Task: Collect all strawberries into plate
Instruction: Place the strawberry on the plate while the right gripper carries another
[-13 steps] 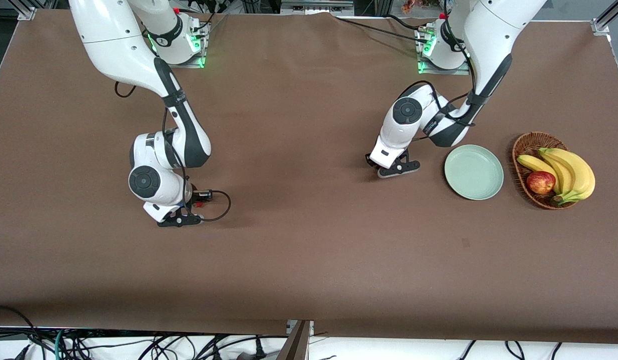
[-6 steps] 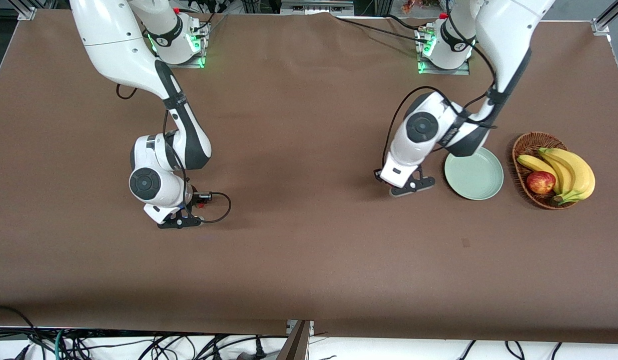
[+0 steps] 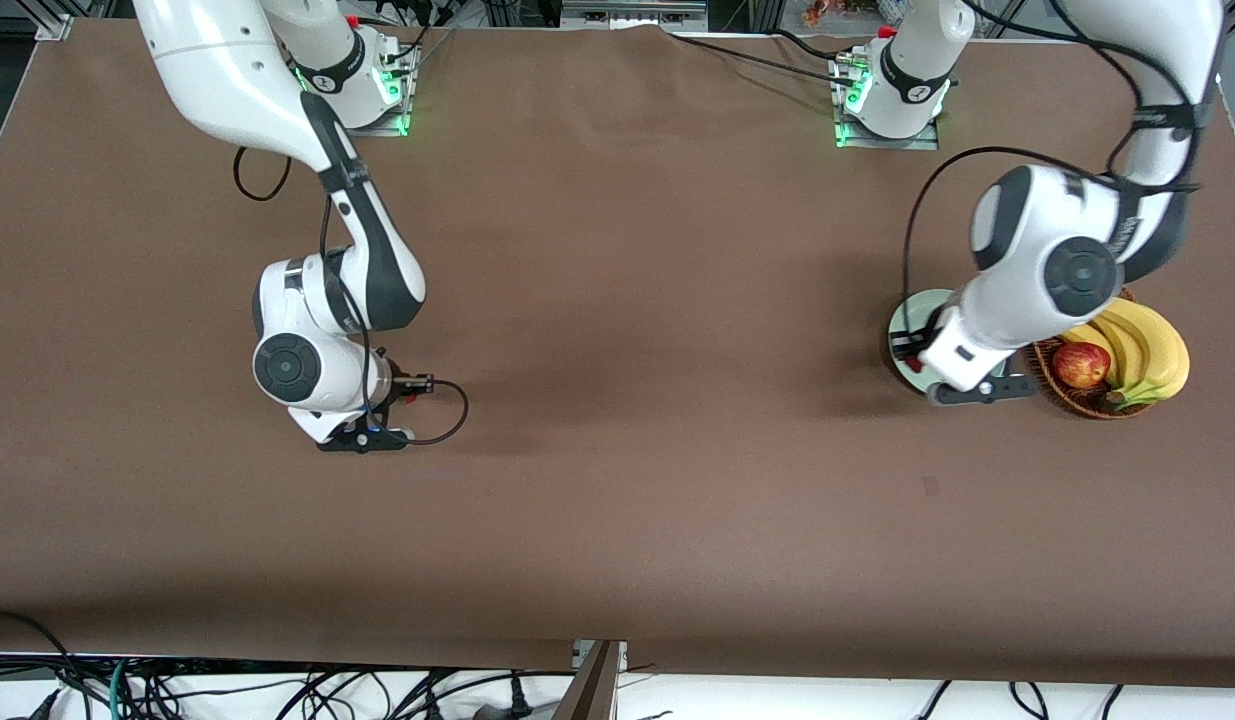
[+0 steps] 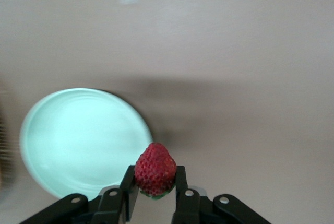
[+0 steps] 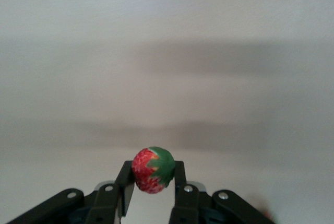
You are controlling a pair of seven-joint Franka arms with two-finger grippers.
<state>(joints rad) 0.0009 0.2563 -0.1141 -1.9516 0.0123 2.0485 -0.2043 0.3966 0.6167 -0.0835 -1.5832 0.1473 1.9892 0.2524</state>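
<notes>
Both jaws grip strawberries; left gripper (image 3: 977,392) over plate (image 3: 902,322), seemingly near basket (image 3: 1072,400); right gripper (image 3: 362,440) low.

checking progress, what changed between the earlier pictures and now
The left claw, shut on a strawberry, swung from the table's middle to over the plate. The right claw closed on another strawberry and barely moved. Plate and basket stayed put.

Brown-covered table (image 3: 617,300) — cables (image 3: 177,690) tangled below its near edge.
</notes>
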